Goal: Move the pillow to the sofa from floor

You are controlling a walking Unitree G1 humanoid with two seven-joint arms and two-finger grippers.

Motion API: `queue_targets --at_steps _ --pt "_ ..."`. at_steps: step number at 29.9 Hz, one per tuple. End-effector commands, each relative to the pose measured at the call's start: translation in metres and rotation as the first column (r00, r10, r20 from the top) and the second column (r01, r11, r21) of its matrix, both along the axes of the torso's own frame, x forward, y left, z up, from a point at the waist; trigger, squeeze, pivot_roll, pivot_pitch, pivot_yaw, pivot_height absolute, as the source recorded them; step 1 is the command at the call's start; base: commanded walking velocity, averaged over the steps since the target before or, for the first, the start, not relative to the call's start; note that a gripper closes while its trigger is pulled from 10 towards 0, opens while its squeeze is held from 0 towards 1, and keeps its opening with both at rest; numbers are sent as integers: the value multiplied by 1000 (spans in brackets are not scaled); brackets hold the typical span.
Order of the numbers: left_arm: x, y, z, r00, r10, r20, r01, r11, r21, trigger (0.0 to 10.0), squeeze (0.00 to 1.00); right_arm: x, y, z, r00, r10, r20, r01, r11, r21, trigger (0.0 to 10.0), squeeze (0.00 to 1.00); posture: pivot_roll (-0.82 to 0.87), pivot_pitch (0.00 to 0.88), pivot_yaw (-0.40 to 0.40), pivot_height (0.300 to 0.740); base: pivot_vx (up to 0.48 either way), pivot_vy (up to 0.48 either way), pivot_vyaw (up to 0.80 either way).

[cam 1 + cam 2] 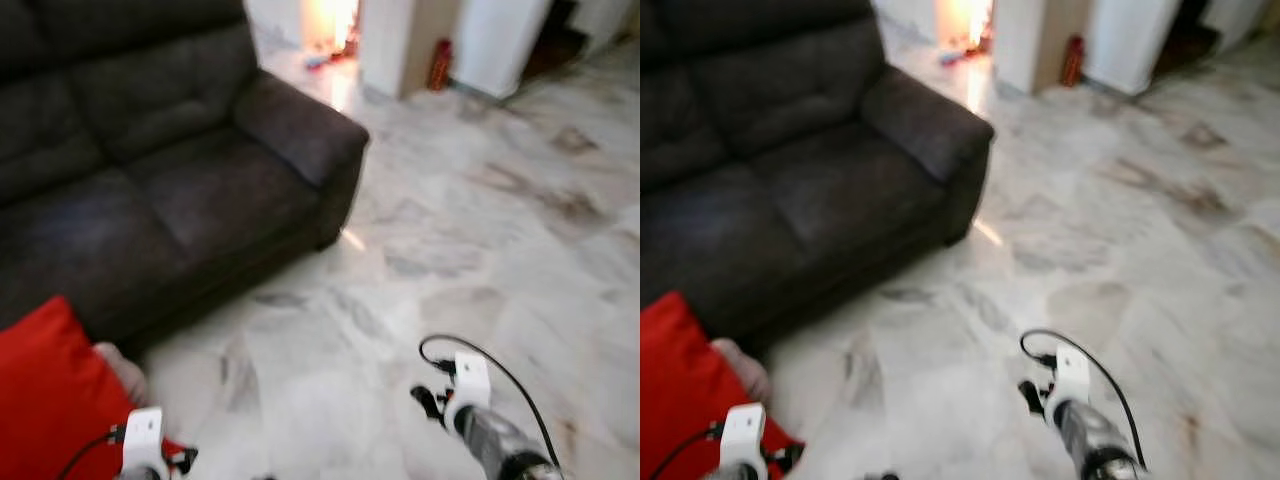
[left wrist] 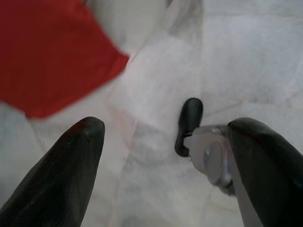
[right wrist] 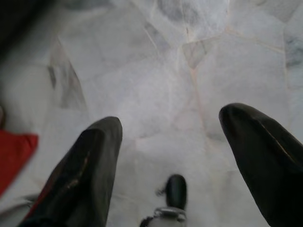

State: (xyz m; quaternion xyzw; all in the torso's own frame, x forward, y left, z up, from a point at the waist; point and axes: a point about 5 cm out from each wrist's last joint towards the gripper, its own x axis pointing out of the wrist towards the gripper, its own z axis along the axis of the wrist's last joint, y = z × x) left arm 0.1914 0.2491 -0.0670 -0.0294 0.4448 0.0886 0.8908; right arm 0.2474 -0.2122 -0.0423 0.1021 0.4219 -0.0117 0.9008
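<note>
While the red pillow point(image 1: 45, 400) lies on the marble floor point(image 1: 480, 250) at the foot of the dark sofa point(image 1: 150, 170), the left gripper point(image 2: 165, 165) hovers just beside its corner — fingers spread apart, gripping nothing. Right gripper point(image 3: 170, 156) — likewise open, over bare floor, well apart from the pillow, which lies toward the robot's left.

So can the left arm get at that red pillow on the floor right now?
Probably yes. The red pillow lies on the marble floor by the sofa, just ahead of the left gripper, whose fingers are open with bare floor between them.
</note>
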Motion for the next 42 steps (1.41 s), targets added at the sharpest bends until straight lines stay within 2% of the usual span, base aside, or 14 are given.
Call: queue_targets --at_steps 1,14,30,33,36,38,42 --pt "-5 1 -2 1000 8 -23 -8 1000 -1 10000 0 2 4 0 1000 3 0 -3 1000 7 10000 0 67 96 -51 740 0 0 800" --pt "-3 0 -2 1000 12 -14 -12 1000 2 10000 0 3 3 1 1000 -8 2 8 1000 10 10000 0 67 97 -55 740 0 0 800" --pt "-1 2 0 1000 20 1 -20 999 50 10000 0 3 3 1 1000 -13 1 13 1000 14 10000 0 65 86 -55 740 0 0 796" --pt "-1 2 0 1000 18 1 -18 998 54 10000 0 2 3 1 1000 -20 -10 20 1000 11 10000 0 67 80 -52 740 0 0 0" --pt "-1 2 0 1000 16 5 -16 998 58 10000 0 2 0 1 1000 -16 -13 15 999 -35 10000 0 71 71 -48 740 0 0 0" --pt "-2 3 0 1000 0 1 0 998 64 10000 0 2 -3 1 1000 -9 -25 7 995 -102 10000 0 72 67 -42 740 0 0 0" --pt "-2 4 0 999 -46 -16 47 995 83 10000 0 -1 -4 -1 996 34 -85 -47 987 -155 10000 0 57 60 -36 740 0 0 0"
